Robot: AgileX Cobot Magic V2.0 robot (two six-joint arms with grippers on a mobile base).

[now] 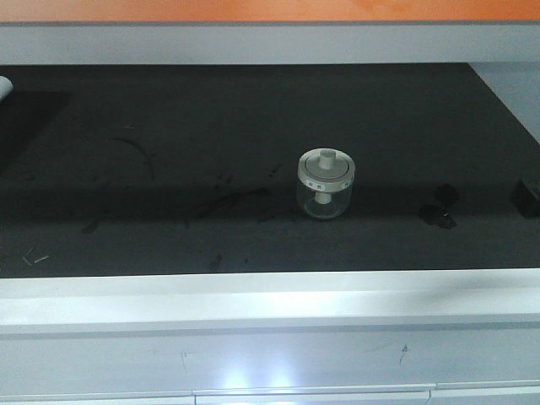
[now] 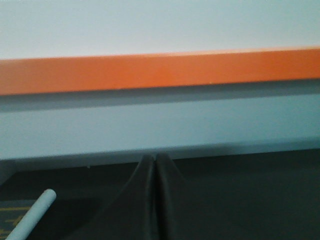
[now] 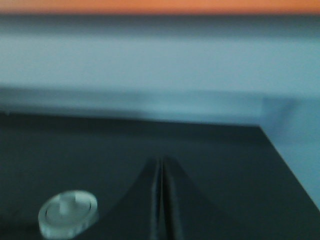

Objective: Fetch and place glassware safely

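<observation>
The glassware (image 1: pixel 325 183), a squat clear jar with a cream-white knobbed lid, stands upright on the black mat (image 1: pixel 169 169) a little right of centre. In the right wrist view its lid (image 3: pixel 68 213) shows at the lower left, left of my right gripper (image 3: pixel 162 162), which is shut with nothing in it. My left gripper (image 2: pixel 154 159) is also shut and empty, pointing at the back wall. Neither gripper shows in the front view.
A white cylinder (image 2: pixel 31 216) lies at the mat's far left, its end visible as a white cylinder end (image 1: pixel 3 85). A small dark object (image 1: pixel 440 207) and another dark piece (image 1: pixel 526 198) sit at the right. A grey ledge (image 1: pixel 270 295) borders the front, a grey wall with an orange band (image 2: pixel 160 72) the back.
</observation>
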